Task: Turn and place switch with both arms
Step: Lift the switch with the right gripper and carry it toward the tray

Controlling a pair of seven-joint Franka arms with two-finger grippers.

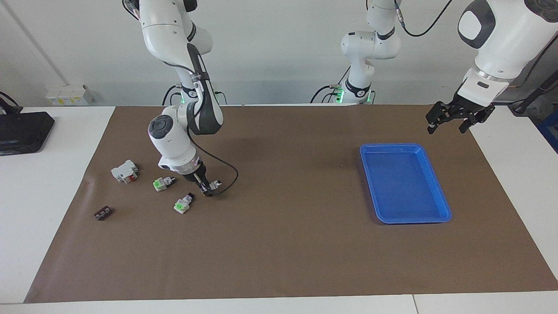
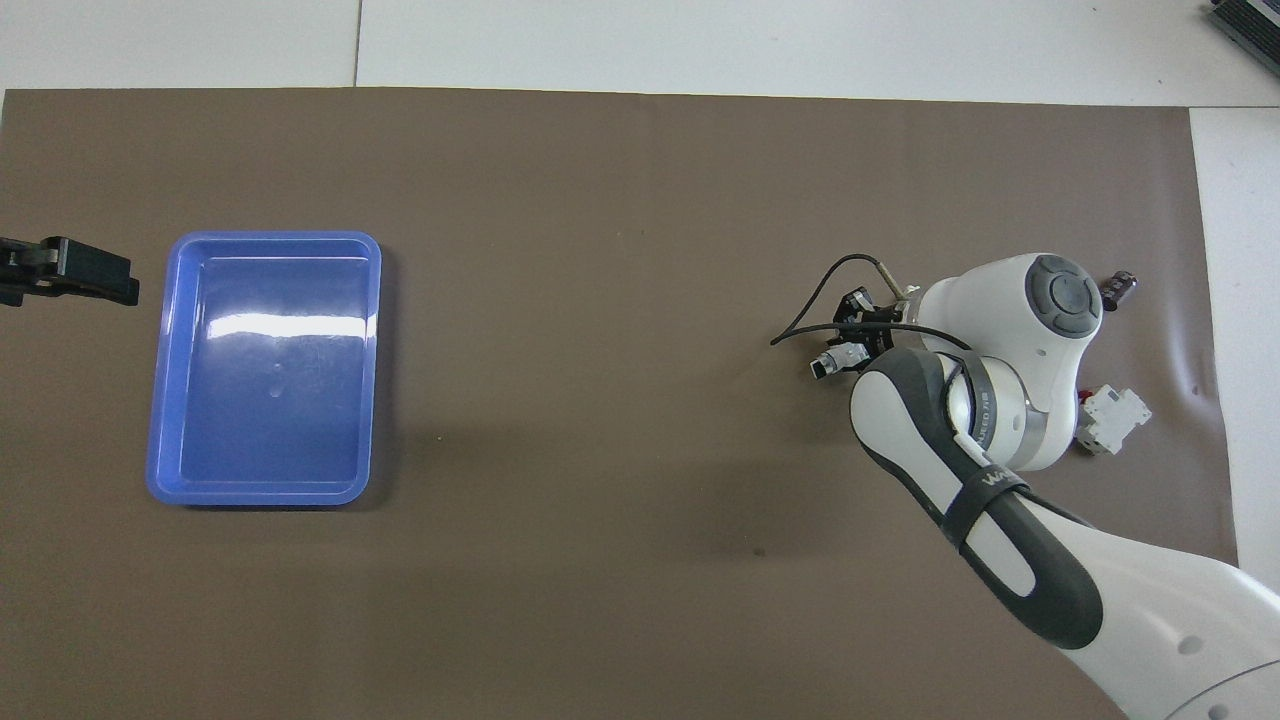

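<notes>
The switch (image 1: 213,185) is a small white-grey piece with a dark tip, lying low at the mat toward the right arm's end of the table. Its orange part does not show. It also shows in the overhead view (image 2: 838,358). My right gripper (image 1: 205,188) is down at the mat right against the switch; it shows in the overhead view (image 2: 868,322) too. Whether it grips the switch is unclear. My left gripper (image 1: 448,124) hangs open and empty in the air, off the corner of the blue tray (image 1: 436,183) nearest its own base. Its tip shows in the overhead view (image 2: 85,278).
Two similar switches with green parts (image 1: 162,183) (image 1: 183,203) lie beside the right gripper. A larger white block with red (image 1: 125,171) (image 2: 1112,418) and a small dark piece (image 1: 103,213) (image 2: 1118,288) lie nearer that end. The blue tray (image 2: 165,400) holds nothing.
</notes>
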